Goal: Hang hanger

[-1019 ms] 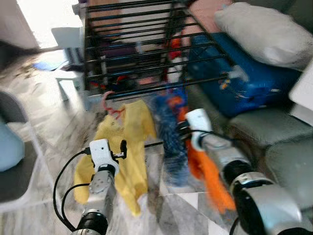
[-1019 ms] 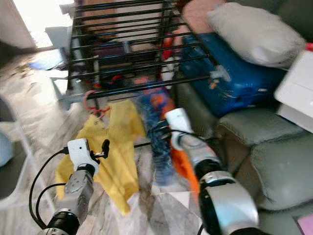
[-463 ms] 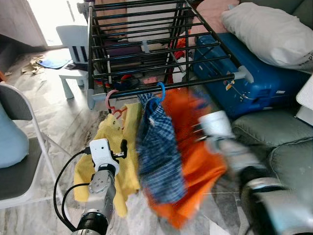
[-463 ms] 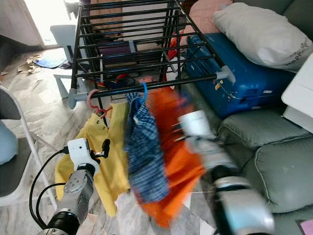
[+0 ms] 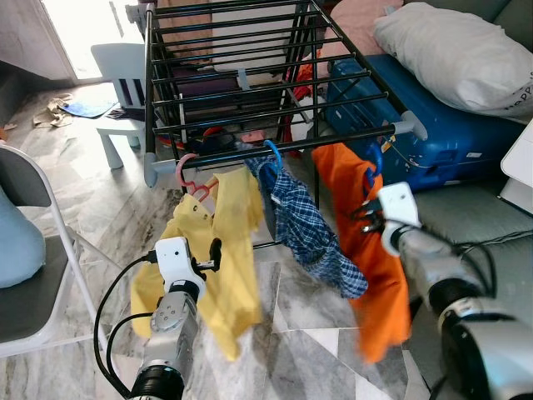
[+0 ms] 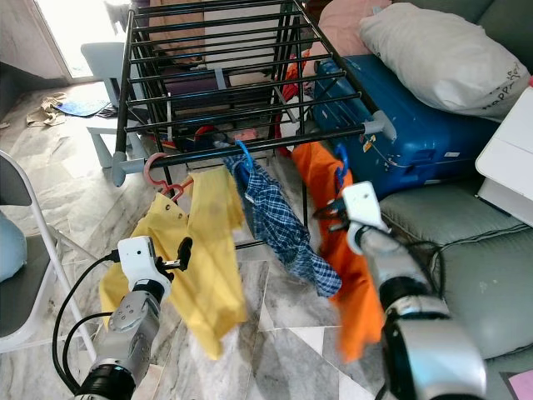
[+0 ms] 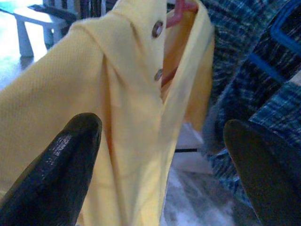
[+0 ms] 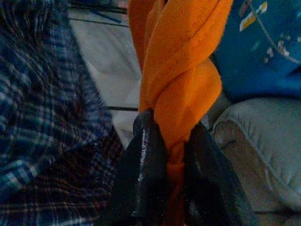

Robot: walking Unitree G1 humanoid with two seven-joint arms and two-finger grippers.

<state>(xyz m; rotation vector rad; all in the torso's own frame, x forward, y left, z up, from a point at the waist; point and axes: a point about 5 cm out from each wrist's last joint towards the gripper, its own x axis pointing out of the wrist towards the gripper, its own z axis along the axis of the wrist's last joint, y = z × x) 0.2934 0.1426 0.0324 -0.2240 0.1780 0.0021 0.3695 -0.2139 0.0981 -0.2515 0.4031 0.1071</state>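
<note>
Two garments on the rack (image 5: 250, 83) front bar, head view: yellow shirt (image 5: 221, 250), plaid shirt (image 5: 312, 229); orange cloth (image 5: 366, 250) on blue hanger (image 5: 372, 162) off the bar | left wrist: left end effector (image 7: 160, 169) spread wide before yellow shirt | right wrist: right end effector (image 8: 171, 174) clenched on orange cloth

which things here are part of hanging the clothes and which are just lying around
Part of the job:
- black metal drying rack
- orange garment on a blue hanger, pinched in the right gripper
- blue plaid shirt on the rail
- yellow shirt on a pink hanger, before the open left gripper

Lying about:
- blue suitcase
- white pillow
- small white stool
</note>
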